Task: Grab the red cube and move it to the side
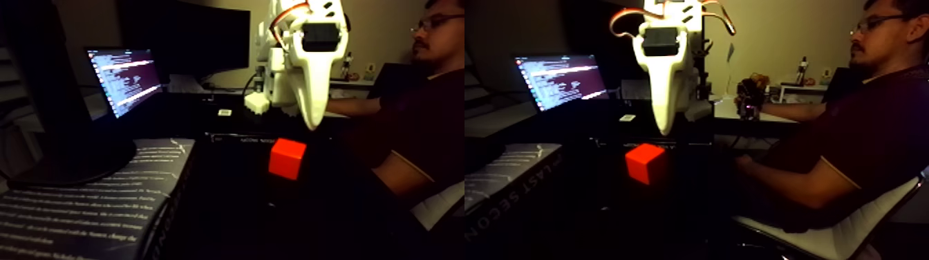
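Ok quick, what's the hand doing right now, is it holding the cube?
Hand: above the red cube, not touching or holding it; whether it is open or closed cannot be told from this fixed view.

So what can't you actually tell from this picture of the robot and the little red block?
- Fixed view, end effector: whether it is open or shut; its white fingers overlap from this angle.
- Same view, red cube: what it rests on; the surface beneath is lost in darkness.
- The arm's upper part: cut off by the top edge.
- Laptop screen: its text is too small and blurred to read.
- Book: partly cut off by the bottom edge.
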